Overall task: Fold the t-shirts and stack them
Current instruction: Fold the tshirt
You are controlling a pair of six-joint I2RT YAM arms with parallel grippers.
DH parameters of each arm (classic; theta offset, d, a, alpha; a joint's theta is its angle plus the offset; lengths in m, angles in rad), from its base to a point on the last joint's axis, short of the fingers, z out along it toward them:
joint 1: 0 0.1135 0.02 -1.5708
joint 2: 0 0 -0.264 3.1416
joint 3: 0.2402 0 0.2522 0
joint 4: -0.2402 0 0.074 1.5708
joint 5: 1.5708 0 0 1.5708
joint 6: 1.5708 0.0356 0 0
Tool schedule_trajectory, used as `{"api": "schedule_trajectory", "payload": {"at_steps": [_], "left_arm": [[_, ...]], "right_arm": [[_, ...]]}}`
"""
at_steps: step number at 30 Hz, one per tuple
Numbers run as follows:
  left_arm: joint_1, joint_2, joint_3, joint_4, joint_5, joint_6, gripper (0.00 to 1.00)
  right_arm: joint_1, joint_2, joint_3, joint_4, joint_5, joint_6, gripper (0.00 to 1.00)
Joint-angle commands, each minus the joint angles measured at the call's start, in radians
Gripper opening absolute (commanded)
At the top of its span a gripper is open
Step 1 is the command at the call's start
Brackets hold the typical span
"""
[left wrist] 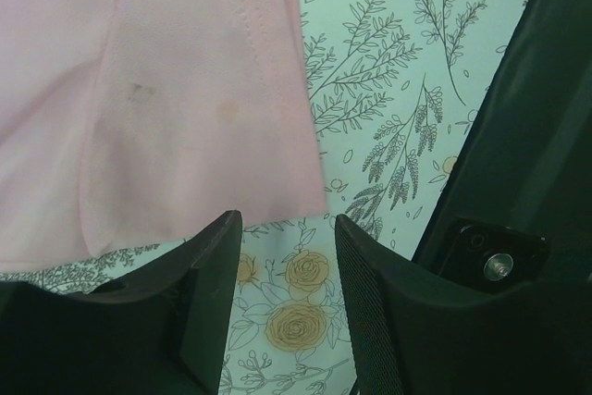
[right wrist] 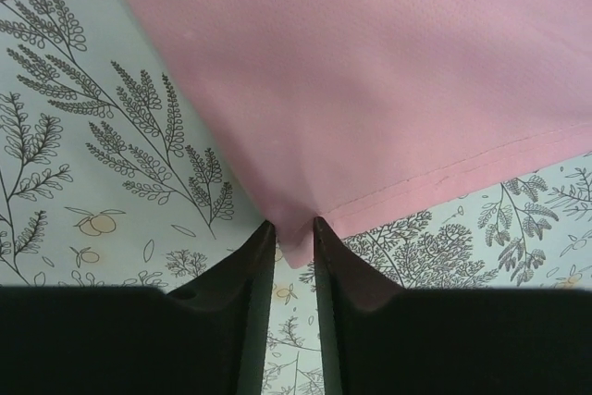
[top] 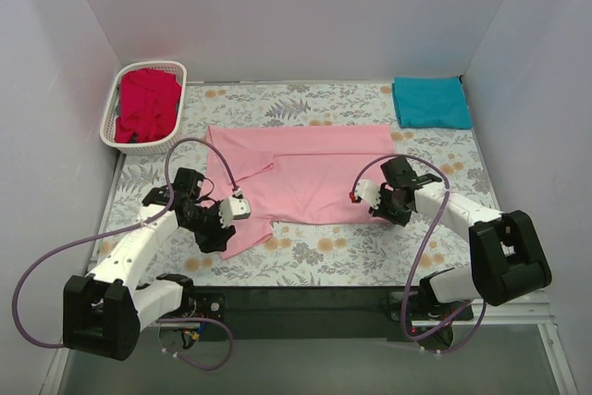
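Note:
The light pink t-shirt (top: 305,173) lies spread on the flowered table, its lower left part folded toward my left arm. My right gripper (top: 370,210) is at the shirt's near right corner. In the right wrist view that corner (right wrist: 294,238) sits between the fingertips of this gripper (right wrist: 293,226), whose jaws stand narrowly apart with table showing through the gap. My left gripper (top: 220,231) is open over bare table beside the shirt's near left edge (left wrist: 277,182), nothing between its fingers (left wrist: 287,228). A folded teal t-shirt (top: 430,102) lies at the back right. A red t-shirt (top: 148,104) is bunched in the basket.
The white lattice basket (top: 109,127) stands at the back left corner. White walls close in the table on three sides. A black bar runs along the near edge between the arm bases, and purple cables loop from both arms.

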Motion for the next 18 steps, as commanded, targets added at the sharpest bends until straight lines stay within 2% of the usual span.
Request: {"api": "schedule_trajectory", "payload": {"at_steps": [1,2,3,5,18], "left_arm": [[-0.047,-0.016,-0.043,0.034,-0.013,-0.009,0.44],[-0.058,-0.018,-0.052,0.042,-0.02,-0.014,0.44],[-0.067,-0.018,-0.061,0.049,-0.026,-0.021,0.44],[-0.094,-0.015,-0.081,0.069,-0.039,-0.029,0.44],[-0.215,-0.053,-0.213,0.264,-0.176,-0.094,0.4]], "right_arm": [[0.004,0.051,-0.029,0.048,-0.006,0.002,0.25],[0.003,0.056,-0.032,0.051,0.021,0.002,0.19],[0.004,0.056,-0.035,0.053,0.023,0.002,0.09],[0.003,0.056,-0.038,0.057,0.034,0.003,0.01],[0.003,0.037,0.008,0.008,0.018,0.028,0.01]]}}
